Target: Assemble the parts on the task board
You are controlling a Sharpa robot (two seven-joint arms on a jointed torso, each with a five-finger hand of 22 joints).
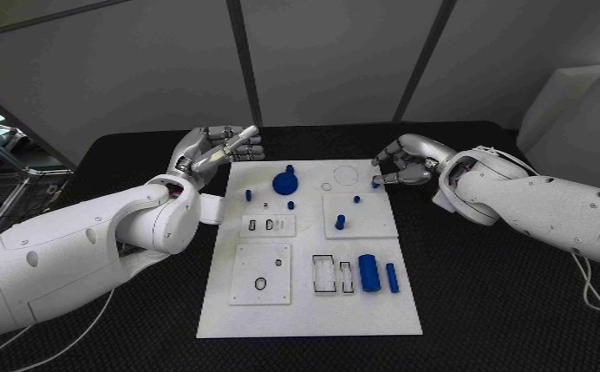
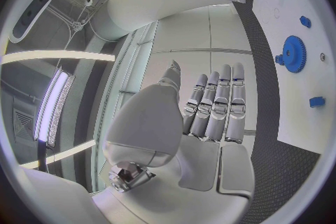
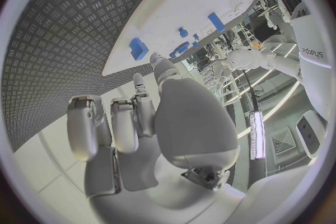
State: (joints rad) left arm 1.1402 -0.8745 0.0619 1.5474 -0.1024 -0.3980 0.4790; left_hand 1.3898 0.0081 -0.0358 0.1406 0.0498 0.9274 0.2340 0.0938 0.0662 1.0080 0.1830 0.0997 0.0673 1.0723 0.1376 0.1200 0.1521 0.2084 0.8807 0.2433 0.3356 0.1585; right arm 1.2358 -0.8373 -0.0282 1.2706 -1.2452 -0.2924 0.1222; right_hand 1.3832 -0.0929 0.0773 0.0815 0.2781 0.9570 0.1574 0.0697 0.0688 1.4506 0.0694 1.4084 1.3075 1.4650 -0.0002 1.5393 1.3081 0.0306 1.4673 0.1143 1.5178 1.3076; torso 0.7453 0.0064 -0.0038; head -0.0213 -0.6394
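Both hands hold nothing. Your silver left hand (image 1: 215, 148) waits at the far left corner of the white task board (image 1: 313, 320), fingers straight and together. Your silver right hand (image 1: 402, 164) hovers near the far right edge, fingers half curled — probably preparing a pick. The round blue gear (image 1: 285, 185) and other small blue parts (image 1: 369, 272) lie untouched on the board.

one task board (image 1: 313, 320); two hands; one blue gear (image 1: 285, 185); one thick blue cylinder (image 1: 369, 272); one slim blue bar (image 1: 391, 277); several small blue pegs.
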